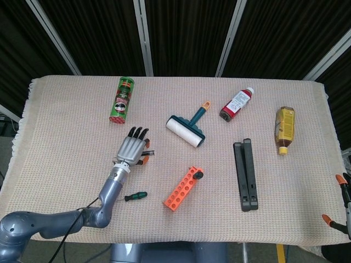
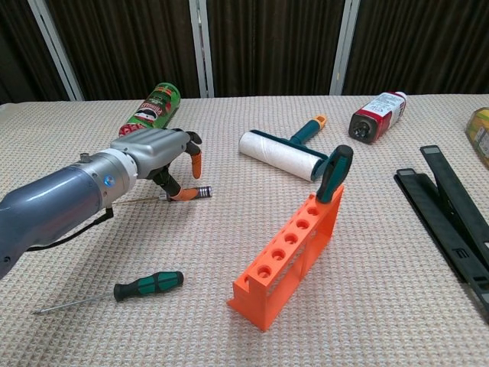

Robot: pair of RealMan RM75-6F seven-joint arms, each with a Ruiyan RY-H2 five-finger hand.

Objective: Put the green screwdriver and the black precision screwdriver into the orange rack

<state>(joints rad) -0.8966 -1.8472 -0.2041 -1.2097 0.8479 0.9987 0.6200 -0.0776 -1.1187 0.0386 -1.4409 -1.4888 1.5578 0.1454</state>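
The left hand point(image 2: 164, 157), fingers curled down around but not clearly gripping the black precision screwdriver point(image 2: 200, 192), well left of the orange rack point(image 2: 289, 256), could roll the thin tool away; the green screwdriver point(image 2: 149, 284) lies left of the rack's near end.

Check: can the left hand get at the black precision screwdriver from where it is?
Probably yes. The left hand sits right over the black precision screwdriver, fingertips down around its handle, nothing between them. Whether it already grips it, I cannot tell.

Chip can point(image 1: 122, 99), lint roller point(image 1: 186, 127), red bottle point(image 1: 237, 104), yellow bottle point(image 1: 284, 129), black bars point(image 1: 246, 174) on cloth.
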